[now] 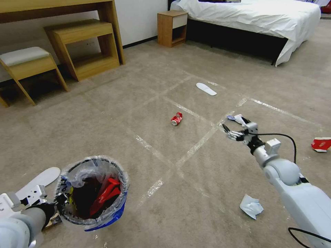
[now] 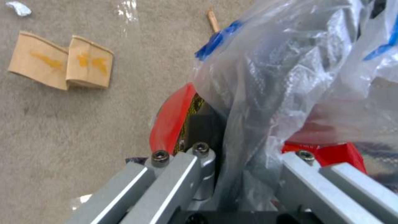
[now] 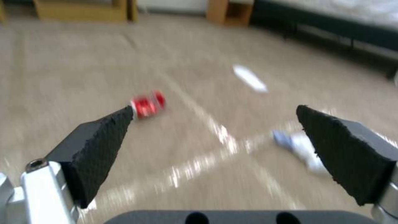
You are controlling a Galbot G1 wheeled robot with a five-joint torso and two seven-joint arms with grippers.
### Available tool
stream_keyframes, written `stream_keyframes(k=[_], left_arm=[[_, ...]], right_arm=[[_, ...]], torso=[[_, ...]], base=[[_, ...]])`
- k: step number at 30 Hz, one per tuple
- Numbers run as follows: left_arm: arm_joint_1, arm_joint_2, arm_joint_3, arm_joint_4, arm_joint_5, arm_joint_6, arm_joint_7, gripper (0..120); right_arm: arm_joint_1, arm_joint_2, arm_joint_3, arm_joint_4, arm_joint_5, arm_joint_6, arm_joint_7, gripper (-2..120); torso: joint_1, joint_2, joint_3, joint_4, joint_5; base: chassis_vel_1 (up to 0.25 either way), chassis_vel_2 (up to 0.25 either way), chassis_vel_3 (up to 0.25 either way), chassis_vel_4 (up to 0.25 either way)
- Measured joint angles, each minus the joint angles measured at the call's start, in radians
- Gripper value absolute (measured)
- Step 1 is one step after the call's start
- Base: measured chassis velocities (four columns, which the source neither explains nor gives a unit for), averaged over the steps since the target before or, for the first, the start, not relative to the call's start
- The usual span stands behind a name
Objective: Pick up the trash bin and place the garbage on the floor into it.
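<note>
Floor (image 1: 144,103) is beige short-pile carpet crossed by shiny tape strips, litter spread wide over it. Trash bin (image 1: 92,193) sits low at the robot's left, held by the left gripper (image 1: 57,201) at its near rim; the left wrist view shows the fingers closed over the crinkled clear liner (image 2: 282,93) and the bin wall, red trash (image 2: 172,121) beside them. Bin looks light and fairly stiff, but the bag is slick and loose, so a grip through plastic could slide; pinching rim and wall together seems the safe hold. It already has red and dark bits inside. Right gripper (image 1: 230,132) is stretched forward over the tape cross, jaws wide apart and empty, pads (image 3: 104,146) bare. A white insole (image 1: 206,89) lies far off toward the bed, a second insole (image 1: 39,181) just beside the bin: both flat, floppy, best taken at an edge. Red-white carton (image 1: 321,144) at far right, light, crushable. Cardboard scrap (image 2: 62,63) under the left arm, thin, hard to get under. Crumpled paper (image 1: 251,206) near the right arm, soft, grab anywhere. Crushed red can (image 1: 176,119) mid-floor, light, stiff, may roll; take across its body. Small blue-white wrapper (image 1: 236,118) right by the right fingertips, limp, likely the nearest target.
</note>
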Motion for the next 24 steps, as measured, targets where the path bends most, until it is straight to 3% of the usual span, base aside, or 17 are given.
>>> stream_keyframes(k=[12,24], left_arm=[[-0.016,0.003,0.009,0.004,-0.009,0.0,-0.001,0],[-0.012,-0.001,0.022,0.003,0.002,0.0,0.0,0]], right_arm=[[-0.074,0.012,0.02,-0.127,-0.045,0.064,-0.058,100],[-0.183,-0.001,0.063,-0.101,-0.062,-0.001,0.015,100]], torso=[[0.0,0.0,0.0,-0.0001,-0.0002],[0.0,0.0,0.0,-0.0001,-0.0001]], base=[[0.0,0.0,0.0,0.0],[0.0,0.0,0.0,0.0]])
